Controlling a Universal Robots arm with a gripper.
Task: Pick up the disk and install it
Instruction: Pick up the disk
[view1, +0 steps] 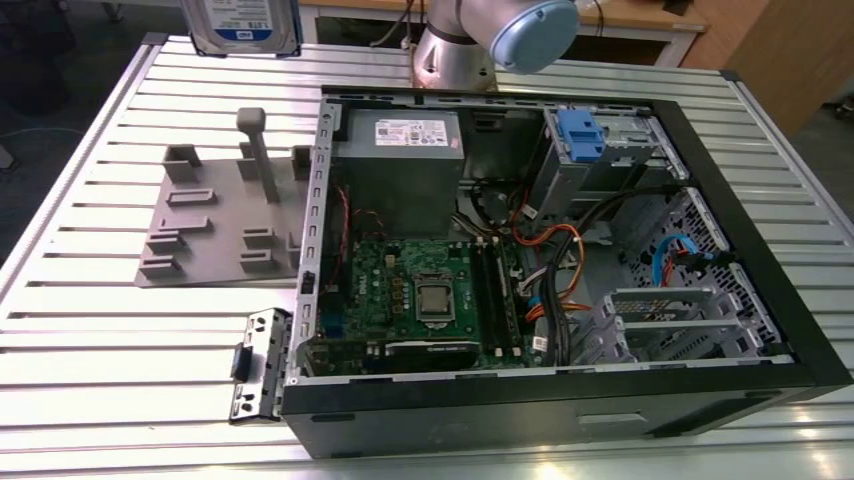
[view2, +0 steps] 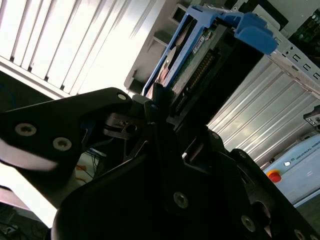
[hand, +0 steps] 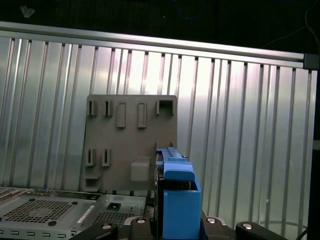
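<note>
Exterior view: disk (view1: 242, 26) aloft at far table (view1: 80, 330) edge, the exterior view's left; gripper (view2: 162, 102) clamped on it. Pick-up done, carrying stage. Install calls for lining up with drive cage (view1: 587, 165).

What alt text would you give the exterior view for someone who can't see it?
A disk with a white-and-blue label hangs at the picture's top edge, above a slatted metal table. An open computer case lies on the table, its green motherboard showing, with a grey slotted plate beside it on the exterior view's left.
</note>
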